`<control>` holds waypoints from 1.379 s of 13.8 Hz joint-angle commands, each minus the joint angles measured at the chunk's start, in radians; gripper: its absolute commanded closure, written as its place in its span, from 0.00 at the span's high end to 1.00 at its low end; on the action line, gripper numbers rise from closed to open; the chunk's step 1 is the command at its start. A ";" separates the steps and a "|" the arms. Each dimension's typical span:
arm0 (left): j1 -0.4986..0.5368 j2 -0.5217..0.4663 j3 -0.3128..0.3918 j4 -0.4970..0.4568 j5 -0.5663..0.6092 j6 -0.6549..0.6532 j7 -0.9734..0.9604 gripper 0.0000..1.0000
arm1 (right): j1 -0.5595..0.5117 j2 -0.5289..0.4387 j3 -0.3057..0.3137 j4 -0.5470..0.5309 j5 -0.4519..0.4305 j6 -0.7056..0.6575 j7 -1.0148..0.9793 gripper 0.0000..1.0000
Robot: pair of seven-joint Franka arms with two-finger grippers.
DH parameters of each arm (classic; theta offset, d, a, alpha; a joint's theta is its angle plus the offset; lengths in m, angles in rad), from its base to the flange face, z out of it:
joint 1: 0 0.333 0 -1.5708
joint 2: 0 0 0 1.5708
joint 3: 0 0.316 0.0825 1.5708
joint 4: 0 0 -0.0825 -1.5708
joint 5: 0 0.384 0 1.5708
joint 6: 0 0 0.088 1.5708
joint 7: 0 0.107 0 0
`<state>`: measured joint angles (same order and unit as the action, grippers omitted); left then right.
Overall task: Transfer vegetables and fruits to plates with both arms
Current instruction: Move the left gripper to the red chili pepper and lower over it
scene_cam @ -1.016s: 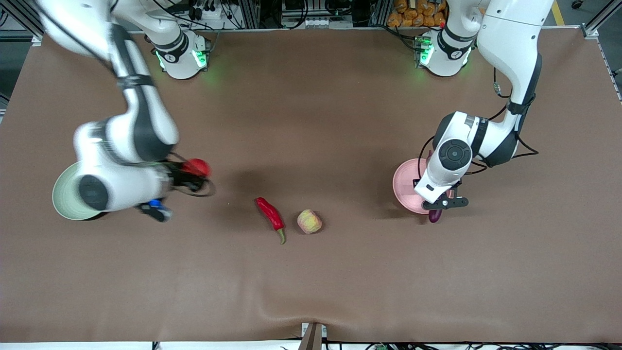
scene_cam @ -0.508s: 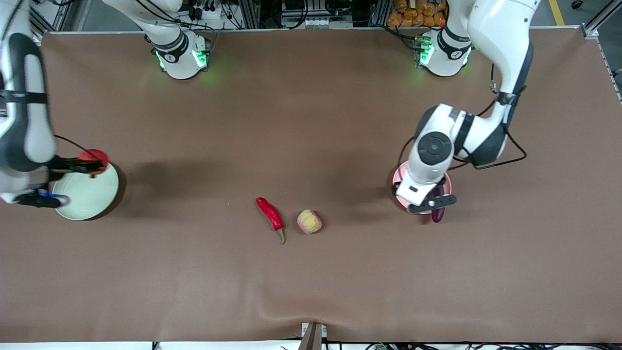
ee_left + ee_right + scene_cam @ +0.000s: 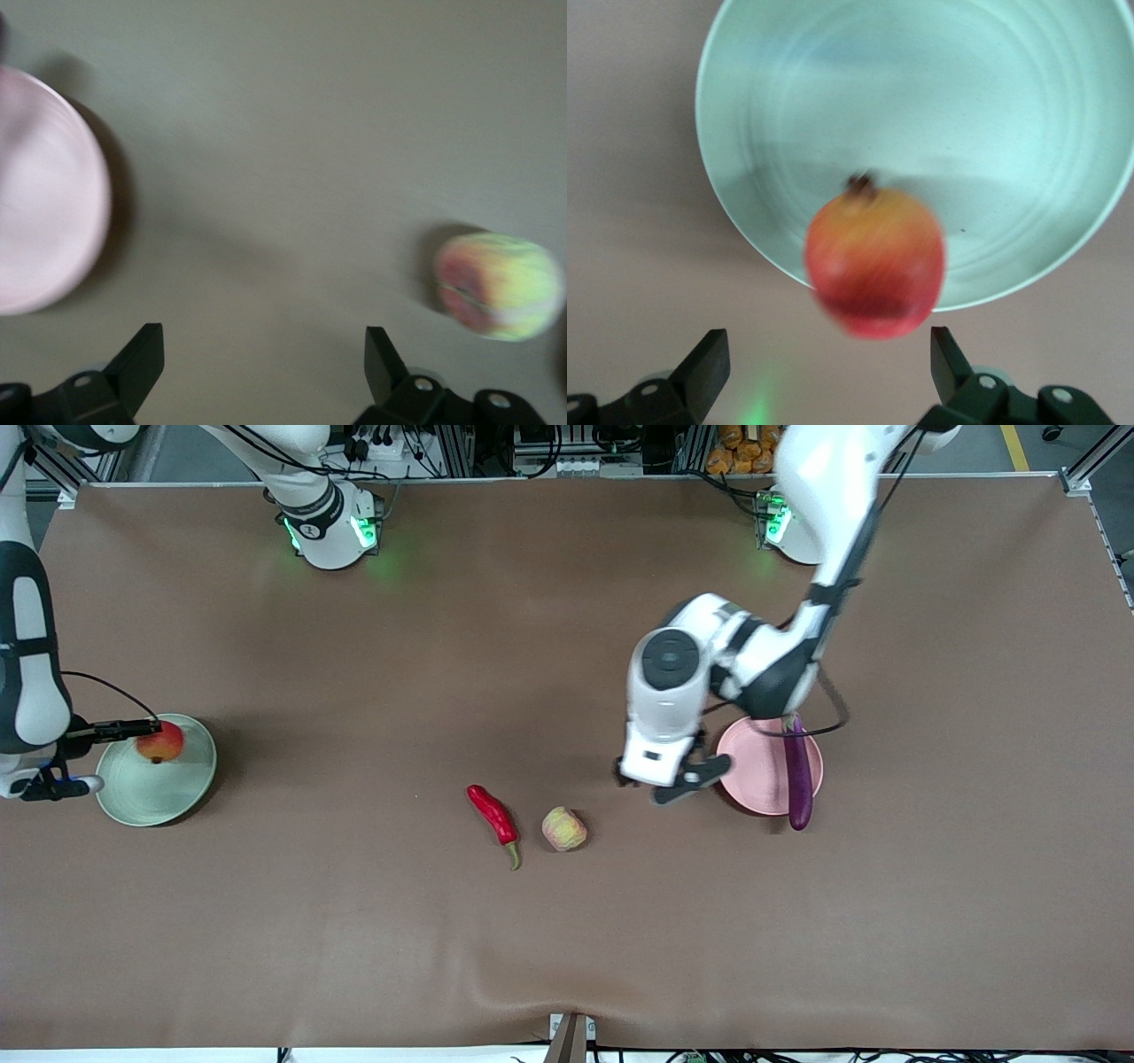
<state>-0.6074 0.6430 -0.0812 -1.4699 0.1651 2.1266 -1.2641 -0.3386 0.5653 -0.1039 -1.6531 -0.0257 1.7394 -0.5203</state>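
Left hand (image 3: 675, 779) spread wide, right hand (image 3: 84, 757) spread wide

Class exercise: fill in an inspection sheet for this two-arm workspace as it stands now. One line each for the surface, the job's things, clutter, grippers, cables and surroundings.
Surface: brown table cover, rippled at the edge nearest the front camera.
Job's things: pomegranate at the green plate; eggplant across the pink plate, tip overhanging; chili and yellow-green fruit side by side on the cover.
Clutter: nothing seen.
Grippers: right gripper open by the pomegranate; left gripper open, over the cover between the pink plate and the fruit.
Cables: black loops along both wrists.
Surroundings: frame rails and wiring past the bases.
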 commanded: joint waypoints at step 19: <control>-0.454 0.578 0.454 0.391 -0.004 0.739 -0.517 1.00 | 0.202 -0.067 0.009 0.170 0.214 -0.400 0.479 1.00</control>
<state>-1.0294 1.1608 0.3167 -1.1459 0.1652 2.8441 -1.7641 -0.1600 0.5079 -0.0930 -1.5036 0.1594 1.3727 -0.1037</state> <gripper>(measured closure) 0.000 0.000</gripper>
